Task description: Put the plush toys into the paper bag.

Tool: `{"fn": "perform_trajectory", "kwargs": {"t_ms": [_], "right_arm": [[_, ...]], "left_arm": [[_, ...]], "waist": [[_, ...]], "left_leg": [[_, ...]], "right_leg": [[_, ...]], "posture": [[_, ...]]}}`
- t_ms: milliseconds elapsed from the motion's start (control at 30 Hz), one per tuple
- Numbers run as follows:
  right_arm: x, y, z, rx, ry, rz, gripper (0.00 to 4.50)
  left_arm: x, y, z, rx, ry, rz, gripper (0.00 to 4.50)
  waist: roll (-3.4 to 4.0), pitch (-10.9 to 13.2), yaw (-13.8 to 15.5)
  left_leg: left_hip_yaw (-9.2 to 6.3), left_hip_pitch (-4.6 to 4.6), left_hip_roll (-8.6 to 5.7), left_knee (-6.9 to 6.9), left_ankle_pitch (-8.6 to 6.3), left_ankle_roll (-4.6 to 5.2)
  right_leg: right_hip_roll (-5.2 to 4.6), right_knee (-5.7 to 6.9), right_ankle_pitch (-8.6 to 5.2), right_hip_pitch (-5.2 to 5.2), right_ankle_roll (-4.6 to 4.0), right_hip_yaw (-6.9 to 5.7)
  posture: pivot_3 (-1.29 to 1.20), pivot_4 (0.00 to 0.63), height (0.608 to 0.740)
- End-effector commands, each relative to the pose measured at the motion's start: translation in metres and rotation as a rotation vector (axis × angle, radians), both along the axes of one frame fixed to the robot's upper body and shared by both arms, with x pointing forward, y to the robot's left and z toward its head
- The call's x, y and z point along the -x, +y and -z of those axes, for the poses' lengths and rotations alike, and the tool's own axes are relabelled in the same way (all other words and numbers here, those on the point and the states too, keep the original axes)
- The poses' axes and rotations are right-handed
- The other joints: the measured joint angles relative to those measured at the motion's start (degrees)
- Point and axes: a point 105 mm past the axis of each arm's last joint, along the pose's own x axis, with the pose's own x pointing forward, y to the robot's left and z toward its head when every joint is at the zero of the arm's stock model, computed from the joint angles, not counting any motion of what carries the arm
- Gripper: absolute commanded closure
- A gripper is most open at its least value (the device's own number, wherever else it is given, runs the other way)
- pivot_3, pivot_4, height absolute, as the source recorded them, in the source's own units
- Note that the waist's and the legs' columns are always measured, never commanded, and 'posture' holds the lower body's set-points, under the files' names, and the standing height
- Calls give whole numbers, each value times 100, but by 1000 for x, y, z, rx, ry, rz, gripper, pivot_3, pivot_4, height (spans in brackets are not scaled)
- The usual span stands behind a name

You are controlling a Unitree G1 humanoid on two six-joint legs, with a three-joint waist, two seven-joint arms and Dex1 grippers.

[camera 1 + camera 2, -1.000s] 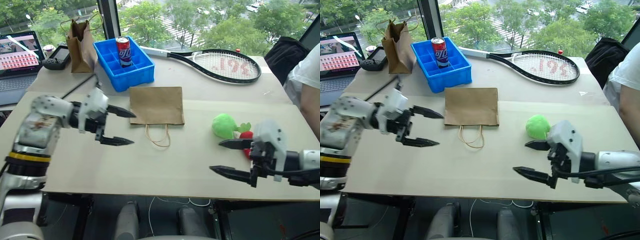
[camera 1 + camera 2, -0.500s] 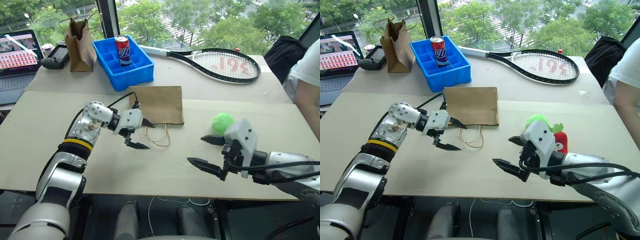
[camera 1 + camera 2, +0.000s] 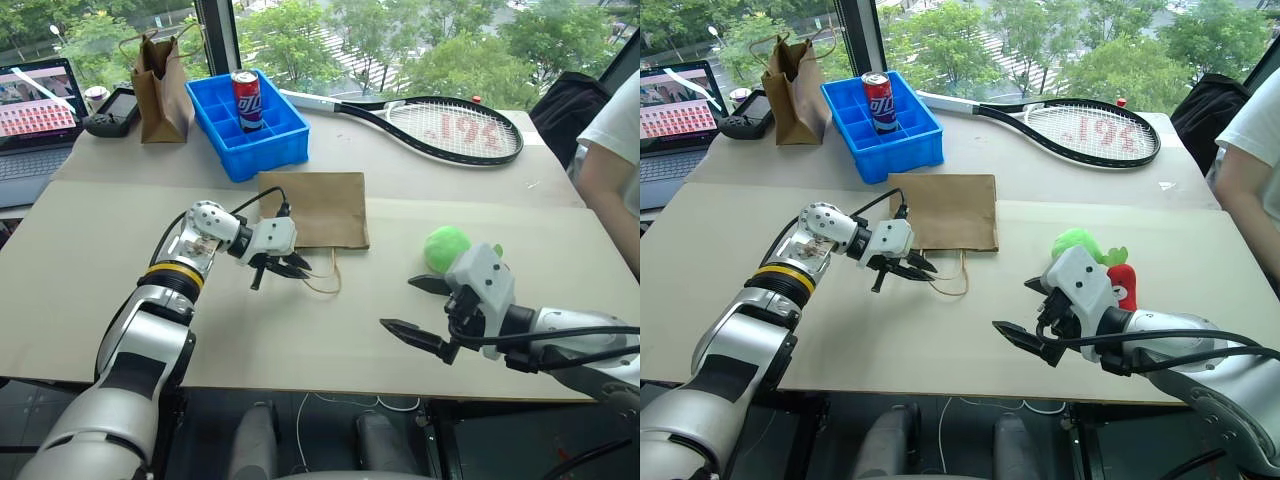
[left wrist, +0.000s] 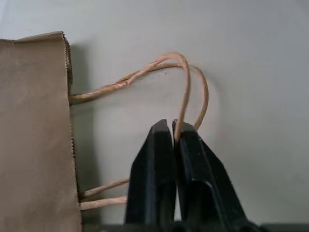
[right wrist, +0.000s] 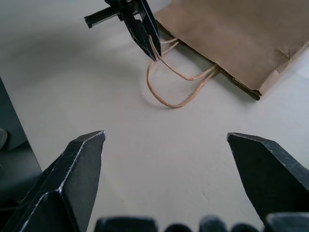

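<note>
Paper bag (image 3: 944, 211): a wide brown kraft bag lying flat on the pale table (image 3: 940, 330), mouth toward the near edge, its tan twine handles (image 4: 186, 92) looping out onto the tabletop.
Left gripper (image 4: 174, 130): at the near edge of the bag, black fingers pressed together and pinching one strand of the twine handles.
Right gripper (image 3: 1028, 310): low over the table at the near right, well apart from the bag, fingers spread wide with nothing between them.
Green plush toy (image 3: 446, 245): a round light-green ball on the table at right, just beyond the right gripper.
Red plush toy (image 3: 1124, 285): a small red chili beside the green one, partly hidden behind the right gripper's white housing.
Far side of table: a blue compartment tray (image 3: 250, 130) holding a red can (image 3: 245, 100), a narrower darker paper bag (image 3: 160, 90) standing at far left, and a tennis racket (image 3: 440, 128) lying at far right.
Far left: an open laptop (image 3: 38, 115).
Right edge: a person's arm (image 3: 610, 190) in a white sleeve.
</note>
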Motion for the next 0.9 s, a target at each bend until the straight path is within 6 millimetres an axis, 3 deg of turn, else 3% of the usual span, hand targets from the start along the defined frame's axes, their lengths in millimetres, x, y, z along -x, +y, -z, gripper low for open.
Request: {"fn": "perform_trajectory", "kwargs": {"t_ms": [33, 133, 200, 233, 300, 600, 633, 800, 900], "right_arm": [[-1, -3, -3, -9, -30, 21, 0], [0, -2, 5, -44, 9, 36, 0], [-5, -2, 10, -79, 21, 71, 0], [-9, -2, 12, -91, 23, 88, 523], [-14, 0, 15, -116, 19, 117, 949], [-38, 28, 14, -232, -43, 166, 4237], [-39, 31, 13, -235, -51, 158, 4435], [-40, 36, 10, -230, -55, 118, 4435], [-18, 46, 9, -248, 14, -32, 4435]], "left_arm": [[0, -22, -58, 258, 93, 15, 4424], [16, -34, -94, 366, 188, 61, 4424], [28, -40, -105, 373, 223, 73, 4424], [33, -42, -107, 372, 238, 71, 4500], [41, -45, -109, 363, 250, 61, 4500], [62, -58, -117, 396, 351, -47, 4500], [62, -58, -116, 397, 352, -54, 4500], [64, -61, -114, 403, 363, -74, 4500], [65, -62, -106, 386, 364, -86, 4500]], "waist": [[0, 0, 8], [0, 0, 7], [1, 0, -8], [1, -1, -15], [6, -3, -48], [13, -5, -43], [14, -5, -35], [14, -5, -4], [14, -5, -7]], "left_leg": [[0, 0, 0, 0, 0, 0], [-17, -18, -1, 12, 0, 1], [-23, -18, 0, 13, 1, 1], [-24, -16, -1, 13, 1, 1], [-29, -7, 1, 14, 1, 1], [-59, 6, 10, 14, 3, 1], [-60, 5, 10, 14, 3, 1], [-60, 3, 9, 14, 3, 1], [-59, 1, 9, 14, 3, 1]], "right_leg": [[0, 0, 0, 1, 0, -1], [0, 1, -1, 0, 2, -14], [1, 4, -1, 2, 4, -16], [1, 10, -1, 3, 4, -16], [7, 15, -2, 5, 4, -17], [41, 24, 1, 8, -4, -9], [41, 23, 0, 9, -4, -9], [41, 21, 0, 8, -5, -9], [41, 21, 0, 7, -6, -9]], "posture": [[0, 150, 736], [0, 150, 736], [0, 150, 736], [0, 150, 736], [0, 150, 736], [0, 150, 736], [0, 150, 736], [0, 150, 736], [0, 150, 736]]}}
